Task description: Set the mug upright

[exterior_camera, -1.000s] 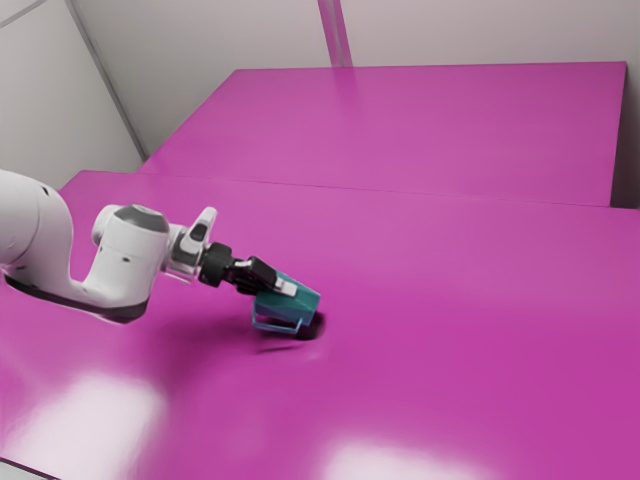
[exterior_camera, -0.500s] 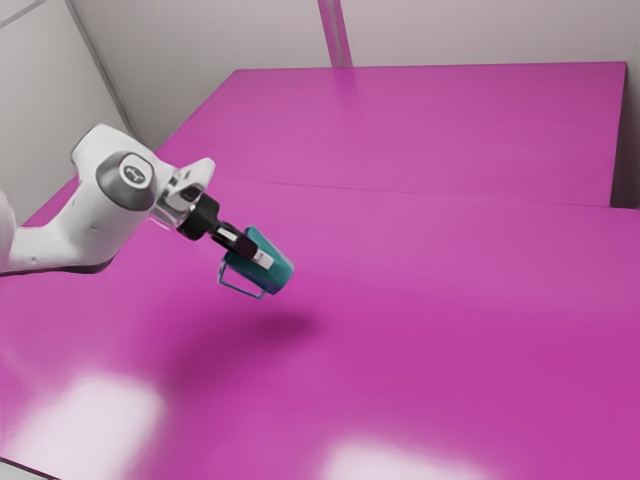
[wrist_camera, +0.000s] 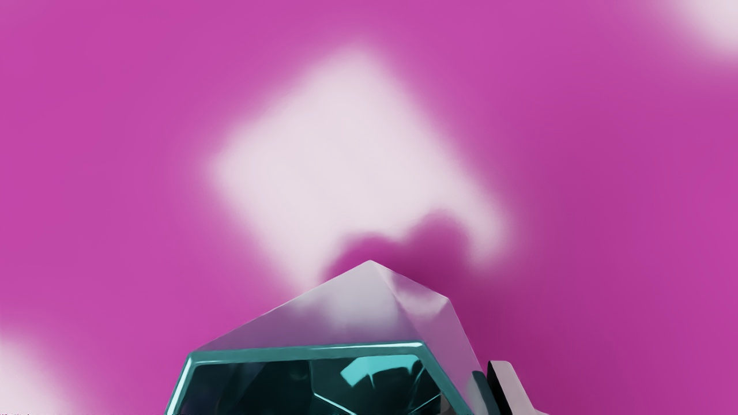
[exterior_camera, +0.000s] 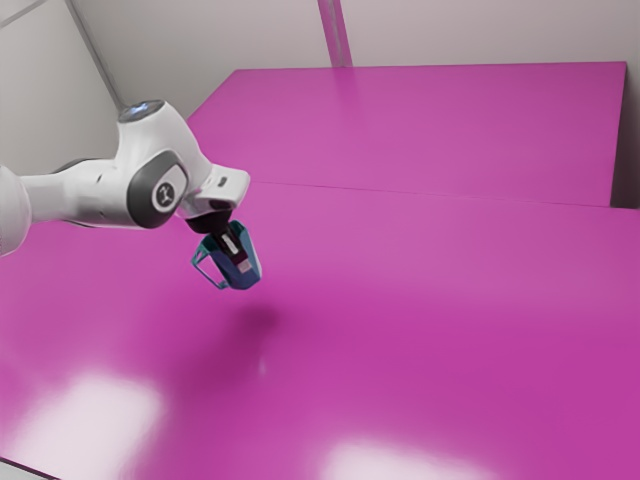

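- Black two-finger gripper (exterior_camera: 243, 267): closed on the mug, jaws about as far apart as its body is wide, pointing mostly down. One finger lies along the near side; the opposite one I can't make out, but the mug being up off the table says it's a two-sided grip.
- Glossy magenta table (exterior_camera: 430, 330): carries a soft dark shadow (exterior_camera: 250, 325) apart from the mug, so the load is airborne. Probably height for swinging the base round without scraping.
- White seven-joint arm (exterior_camera: 156, 185): reaches in from the exterior view's left, base cut off by the edge.
- Teal faceted mug (exterior_camera: 238, 281): in the grip above the table, mouth toward the palm, base down, leaning a bit (close to upright, not planted). Looks like the lean needs taking out before it goes down. Wrist view crops its lower part; inside is mostly dark.
- Thin angular handle (exterior_camera: 206, 275): sticks out toward the exterior view's left, clear of the fingers, likely so they press on the body walls.
- Pale fingertip (wrist_camera: 508, 387): just beside the mug wall in the wrist view, mostly cropped.
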### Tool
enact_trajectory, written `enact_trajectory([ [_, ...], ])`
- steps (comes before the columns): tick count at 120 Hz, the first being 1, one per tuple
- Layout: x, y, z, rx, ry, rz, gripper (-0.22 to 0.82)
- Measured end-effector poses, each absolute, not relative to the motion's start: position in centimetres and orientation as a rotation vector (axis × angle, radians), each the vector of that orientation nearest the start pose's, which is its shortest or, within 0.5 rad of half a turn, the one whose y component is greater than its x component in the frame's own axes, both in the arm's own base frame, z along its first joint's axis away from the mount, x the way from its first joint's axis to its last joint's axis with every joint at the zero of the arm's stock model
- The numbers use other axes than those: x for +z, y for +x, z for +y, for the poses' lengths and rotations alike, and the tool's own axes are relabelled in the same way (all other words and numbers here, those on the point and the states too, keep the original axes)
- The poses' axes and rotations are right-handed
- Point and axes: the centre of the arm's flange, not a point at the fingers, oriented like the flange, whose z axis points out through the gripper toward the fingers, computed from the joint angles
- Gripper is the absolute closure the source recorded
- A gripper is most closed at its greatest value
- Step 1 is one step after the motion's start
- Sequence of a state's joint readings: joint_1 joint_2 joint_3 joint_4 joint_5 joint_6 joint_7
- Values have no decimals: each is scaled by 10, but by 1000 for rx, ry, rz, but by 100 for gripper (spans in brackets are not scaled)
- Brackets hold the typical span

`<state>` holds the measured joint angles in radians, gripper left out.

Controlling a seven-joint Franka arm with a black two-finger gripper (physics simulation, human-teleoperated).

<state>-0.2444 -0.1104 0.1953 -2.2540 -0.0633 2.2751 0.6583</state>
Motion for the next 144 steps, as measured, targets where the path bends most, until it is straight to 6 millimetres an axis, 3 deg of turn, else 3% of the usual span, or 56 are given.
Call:
enact_trajectory([
  [91,382,512,-41,-183,-2997,847,78],
  [131,375,510,-45,-174,-3015,790,78],
  [144,374,510,-44,-174,-3023,775,72],
])
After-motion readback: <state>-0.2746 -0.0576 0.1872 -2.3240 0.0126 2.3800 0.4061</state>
